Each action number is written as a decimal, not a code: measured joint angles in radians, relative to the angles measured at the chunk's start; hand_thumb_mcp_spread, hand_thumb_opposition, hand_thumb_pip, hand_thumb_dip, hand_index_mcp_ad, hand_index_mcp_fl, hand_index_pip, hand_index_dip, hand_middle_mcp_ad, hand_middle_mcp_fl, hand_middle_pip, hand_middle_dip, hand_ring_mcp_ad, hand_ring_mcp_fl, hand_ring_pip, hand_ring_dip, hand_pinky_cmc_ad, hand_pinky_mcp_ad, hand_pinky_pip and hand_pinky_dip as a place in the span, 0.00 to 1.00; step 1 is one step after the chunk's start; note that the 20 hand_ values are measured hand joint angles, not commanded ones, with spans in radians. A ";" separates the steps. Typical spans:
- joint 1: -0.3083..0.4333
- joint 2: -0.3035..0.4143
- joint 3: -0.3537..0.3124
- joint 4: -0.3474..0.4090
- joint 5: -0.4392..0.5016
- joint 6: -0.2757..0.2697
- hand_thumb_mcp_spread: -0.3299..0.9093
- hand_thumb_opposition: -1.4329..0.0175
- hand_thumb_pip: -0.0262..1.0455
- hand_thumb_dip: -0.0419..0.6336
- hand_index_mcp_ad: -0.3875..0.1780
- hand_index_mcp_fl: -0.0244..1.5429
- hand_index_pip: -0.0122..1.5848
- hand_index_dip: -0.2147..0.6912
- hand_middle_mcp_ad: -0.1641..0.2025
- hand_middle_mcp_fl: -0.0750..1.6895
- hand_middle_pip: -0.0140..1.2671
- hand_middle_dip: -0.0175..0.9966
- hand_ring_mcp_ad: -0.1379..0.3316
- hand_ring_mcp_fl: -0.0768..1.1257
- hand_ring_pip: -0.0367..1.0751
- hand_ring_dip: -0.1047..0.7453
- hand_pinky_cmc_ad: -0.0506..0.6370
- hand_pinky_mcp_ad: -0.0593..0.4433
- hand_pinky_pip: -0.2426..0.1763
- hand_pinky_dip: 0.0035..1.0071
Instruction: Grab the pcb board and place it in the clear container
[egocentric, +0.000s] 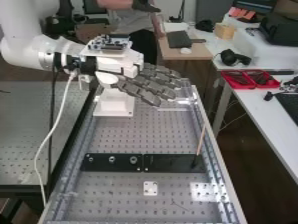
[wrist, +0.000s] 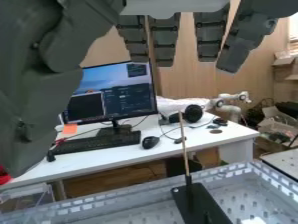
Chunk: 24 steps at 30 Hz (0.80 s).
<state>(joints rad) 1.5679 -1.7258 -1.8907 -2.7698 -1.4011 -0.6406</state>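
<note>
At the far end of the bench, the hand hangs above the surface in the high view, its fingers straight and holding nothing. Below and beside the fingertips is the clear container, partly covered by them. A small white board with dark spots, possibly the pcb, lies flat near the bench's near end, well apart from the hand. In the wrist view the hand has its fingers extended, with the large dark thumb beside them. Part of the clear container appears there too.
A black plate crosses the perforated bench, with a thin upright stick at one end. A translucent plate lies close to the white board. Beside the bench stands a white desk with red trays.
</note>
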 joint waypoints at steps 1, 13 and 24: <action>-0.002 -0.011 -0.004 0.011 0.004 0.014 0.46 0.45 0.40 0.10 0.73 0.05 0.06 0.42 0.72 0.06 0.13 0.08 0.86 0.08 0.12 0.11 0.55 0.62 0.28 0.42; -0.021 -0.115 -0.022 0.097 0.048 0.098 0.52 0.44 0.50 0.23 0.67 0.07 0.16 0.43 0.71 0.05 0.13 0.09 0.81 0.06 0.12 0.10 0.58 0.64 0.28 0.45; -0.048 -0.176 -0.015 0.139 0.084 0.107 0.54 0.43 0.59 0.32 0.65 0.07 0.61 0.36 0.67 0.05 0.12 0.09 0.78 0.07 0.11 0.10 0.58 0.63 0.27 0.46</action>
<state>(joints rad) 1.5204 -1.9022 -1.9058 -2.6310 -1.3169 -0.5338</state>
